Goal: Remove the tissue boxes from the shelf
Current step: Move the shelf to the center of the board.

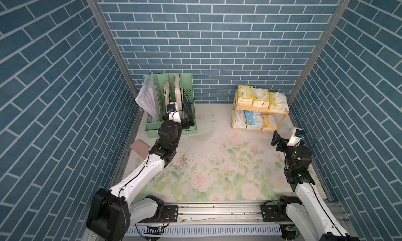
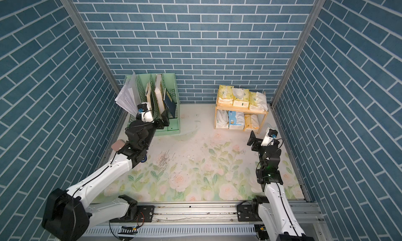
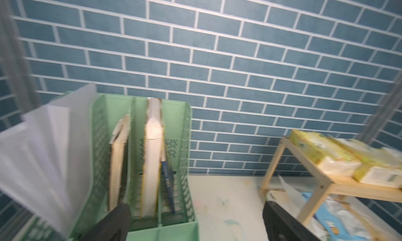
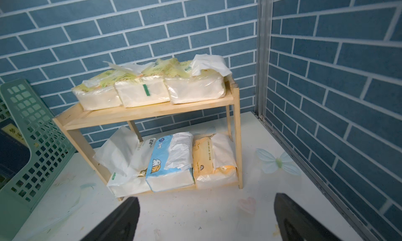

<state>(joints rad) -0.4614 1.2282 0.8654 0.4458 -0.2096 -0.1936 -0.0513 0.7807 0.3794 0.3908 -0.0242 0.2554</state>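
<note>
The shelf (image 1: pixel 261 109) is a small two-tier wooden rack at the back right, seen in both top views and up close in the right wrist view (image 4: pixel 152 112). Three pale yellow tissue boxes (image 4: pixel 141 92) lie on its top board. On the lower tier lie a white one (image 4: pixel 128 181), a light blue one (image 4: pixel 169 163) and an orange-yellow one (image 4: pixel 213 161). My right gripper (image 4: pixel 206 198) is open and empty, in front of the shelf and apart from it. My left gripper (image 3: pixel 195 207) is open and empty in front of the file organizer, far from the shelf.
A mint-green file organizer (image 1: pixel 171 129) with books and loose white sheets (image 1: pixel 148 98) stands at the back left. A pink flat object (image 1: pixel 140 148) lies by the left wall. Blue brick walls close in three sides. The floral table top (image 1: pixel 217 155) lies between the arms.
</note>
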